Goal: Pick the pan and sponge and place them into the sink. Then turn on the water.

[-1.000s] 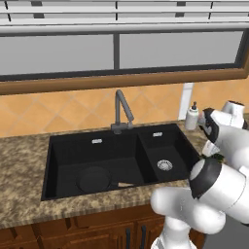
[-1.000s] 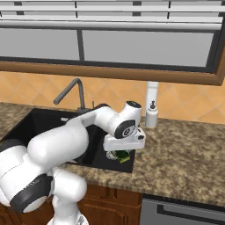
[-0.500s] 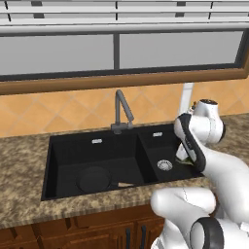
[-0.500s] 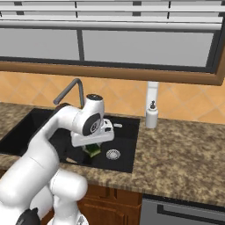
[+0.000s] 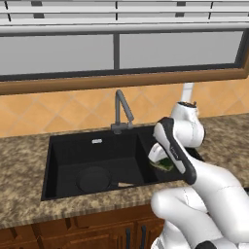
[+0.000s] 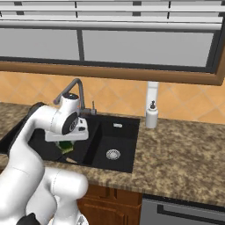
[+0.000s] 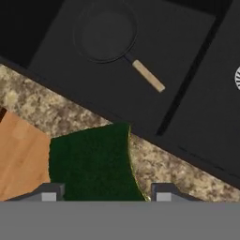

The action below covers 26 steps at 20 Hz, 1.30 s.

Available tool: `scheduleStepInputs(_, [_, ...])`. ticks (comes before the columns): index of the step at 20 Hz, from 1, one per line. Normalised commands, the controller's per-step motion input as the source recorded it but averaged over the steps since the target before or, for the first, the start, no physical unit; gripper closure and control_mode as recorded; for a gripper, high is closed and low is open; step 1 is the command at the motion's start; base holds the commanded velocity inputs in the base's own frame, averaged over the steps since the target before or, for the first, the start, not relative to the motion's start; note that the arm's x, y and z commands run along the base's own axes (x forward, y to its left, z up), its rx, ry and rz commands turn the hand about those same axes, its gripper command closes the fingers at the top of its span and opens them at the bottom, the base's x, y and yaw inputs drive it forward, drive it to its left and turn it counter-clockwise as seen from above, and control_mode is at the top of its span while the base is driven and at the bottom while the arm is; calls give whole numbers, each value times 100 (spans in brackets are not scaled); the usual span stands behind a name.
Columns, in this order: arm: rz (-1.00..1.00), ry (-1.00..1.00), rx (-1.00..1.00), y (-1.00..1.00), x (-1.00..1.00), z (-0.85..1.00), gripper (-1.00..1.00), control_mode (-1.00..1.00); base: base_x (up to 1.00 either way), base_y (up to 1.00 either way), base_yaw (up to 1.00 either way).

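Gripper (image 7: 102, 197) is closed on the sponge (image 7: 91, 161): in the hand view the green block sits between the two finger tips, carried clear above the counter. We see the same green block under the hand in the left base view (image 5: 164, 165) and the right base view (image 6: 67, 146).

Pan (image 7: 107, 33) already lies in the large bowl of the sink (image 5: 73, 151), handle pointing toward the divider. Faucet (image 5: 121, 109) shows no stream, so water not yet on, as far as we can tell.

Risks, our judgement:
- Hand view puts the sponge over the speckled counter (image 7: 42, 108) at the sink's front edge, not over a bowl. Release here and it prob. lands on the counter or bounces to the floor.
- Sponge is soft; grip looks to be near one end, so it could slip or twist out on a fast swing.
- Arm elbow is at the front, away from the faucet; a wide swing could knock it or the soap bottle (image 6: 151, 115).
- Dropped onto the pan handle, it may rest half-propped rather than flat. Minor.

Hard to make out:
- Finger contact faces are cut off at the bottom of the hand view; how deep the grip goes we cannot tell.
- Base views: the arm's own body blocks most of the sponge and part of the small bowl.
- Height above the counter unclear.
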Motion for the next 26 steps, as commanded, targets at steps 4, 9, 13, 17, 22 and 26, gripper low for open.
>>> scheduleStepInputs(4, [-9,0,-1,100,23,-5,100,-100,0,0,0])
scheduleStepInputs(9, [-15,0,-4,100,64,-11,100,-100,0,0,0])
scheduleStepInputs(13, [-18,0,-8,99,92,-38,100,-100,0,0,0])
scheduleStepInputs(17, [-19,2,-11,76,100,-48,100,-100,0,0,0])
scheduleStepInputs(22, [-17,8,-12,39,99,-59,100,-100,0,0,0])
scheduleStepInputs(26, [-11,8,-7,7,83,-54,100,-100,0,0,0])
